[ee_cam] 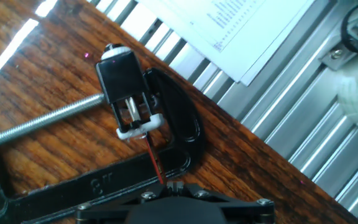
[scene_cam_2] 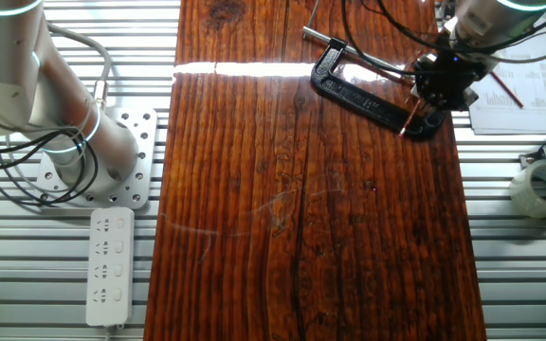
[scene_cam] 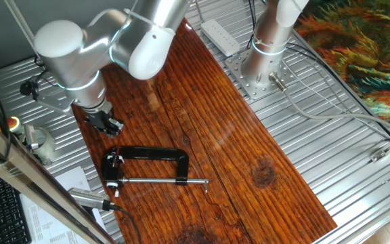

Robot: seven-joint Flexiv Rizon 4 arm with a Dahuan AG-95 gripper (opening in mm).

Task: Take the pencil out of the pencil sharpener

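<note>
A small black pencil sharpener [ee_cam: 124,84] with a white front piece sits in the black clamp [ee_cam: 179,124] at the end of its silver screw rod [ee_cam: 42,121]. The thin red pencil [ee_cam: 154,158] runs from the sharpener's white mouth across the clamp frame to my gripper [ee_cam: 174,185], whose fingers stand pressed together on its near end. In the other fixed view my gripper [scene_cam_2: 439,95] hides the sharpener and the pencil [scene_cam_2: 409,117] shows just below it. In one fixed view my gripper [scene_cam: 110,127] hovers above the sharpener [scene_cam: 113,166]; the pencil shows faintly between them.
The clamp [scene_cam: 154,154] lies on a red-brown wooden board [scene_cam_2: 301,218] over a slatted metal table. Printed paper [scene_cam_2: 515,95] and a tape roll [scene_cam_2: 543,185] lie beside the board's edge. A second arm's base [scene_cam_2: 83,161] and a white power strip [scene_cam_2: 110,265] are on the far side.
</note>
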